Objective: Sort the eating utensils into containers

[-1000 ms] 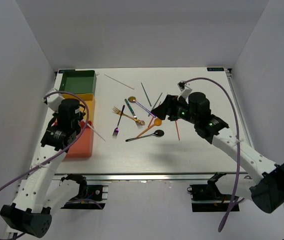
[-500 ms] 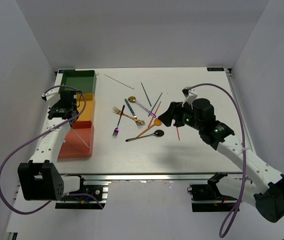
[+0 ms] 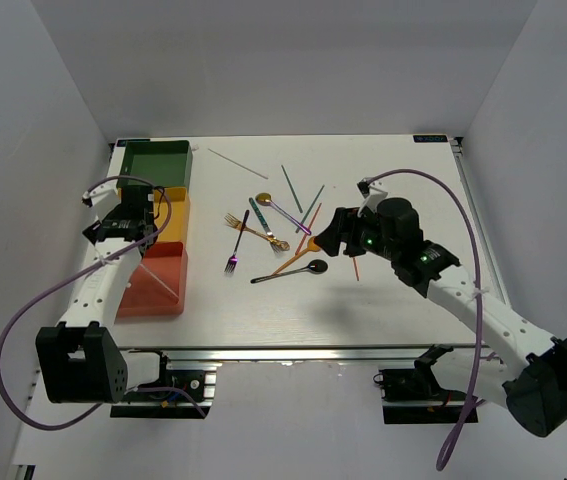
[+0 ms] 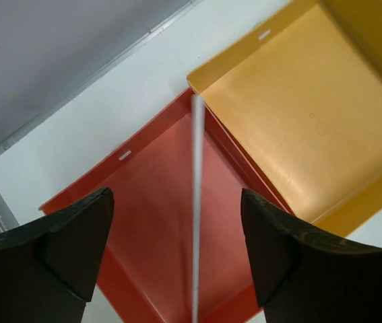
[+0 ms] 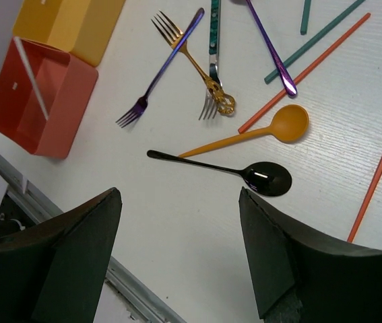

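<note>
While spread, left claw [image 4: 176, 256] above orange-red tray [image 4: 143, 222]

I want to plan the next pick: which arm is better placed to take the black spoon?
Right. The right gripper, open, hovers beside the shiny black spoon. The left gripper, also open, is over the orange-red tray, far from it.

- Spread wide, with nothing between: right gripper [image 5: 180, 252], above bare white table [image 5: 177, 222].
- Just ahead: black spoon [image 5: 228, 171], orange spoon [image 5: 258, 134] beside it.
- Crossed further off: purple fork [image 5: 164, 67], gold fork [image 5: 194, 60].
- Upper left: orange-red tray [image 5: 66, 111] holding a white chopstick [image 5: 30, 77], touching yellow tray [image 5: 76, 23].
</note>
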Motion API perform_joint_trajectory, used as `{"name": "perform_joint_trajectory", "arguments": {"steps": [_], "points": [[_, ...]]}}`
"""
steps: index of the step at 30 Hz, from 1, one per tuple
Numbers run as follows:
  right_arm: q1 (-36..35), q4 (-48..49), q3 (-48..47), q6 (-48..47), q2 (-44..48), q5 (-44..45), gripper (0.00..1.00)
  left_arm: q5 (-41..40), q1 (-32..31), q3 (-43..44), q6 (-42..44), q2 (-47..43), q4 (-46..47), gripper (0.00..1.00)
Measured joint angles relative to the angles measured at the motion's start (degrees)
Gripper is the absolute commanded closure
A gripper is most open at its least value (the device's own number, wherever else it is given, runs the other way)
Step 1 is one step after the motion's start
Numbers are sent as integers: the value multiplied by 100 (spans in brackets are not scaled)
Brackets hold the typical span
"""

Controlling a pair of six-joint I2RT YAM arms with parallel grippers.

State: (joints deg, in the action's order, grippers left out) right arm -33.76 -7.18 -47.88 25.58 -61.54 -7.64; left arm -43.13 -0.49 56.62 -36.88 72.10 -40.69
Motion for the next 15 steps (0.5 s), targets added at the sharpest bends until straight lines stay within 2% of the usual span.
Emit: {"name": "perform_joint_trajectory", "arguments": {"steps": [7, 13, 15], "points": [[0, -31, -2, -63, -673, 131, 24, -129, 0, -2, -35, -367, -2, 9], [0, -426, -302, -144, -1252, 754, 25, -127, 0, -74, 70, -470, 61, 7], [0, -514, -363, -188, -1397, 960, 29, -90, 0, -96, 105, -472, 68, 7]]}}
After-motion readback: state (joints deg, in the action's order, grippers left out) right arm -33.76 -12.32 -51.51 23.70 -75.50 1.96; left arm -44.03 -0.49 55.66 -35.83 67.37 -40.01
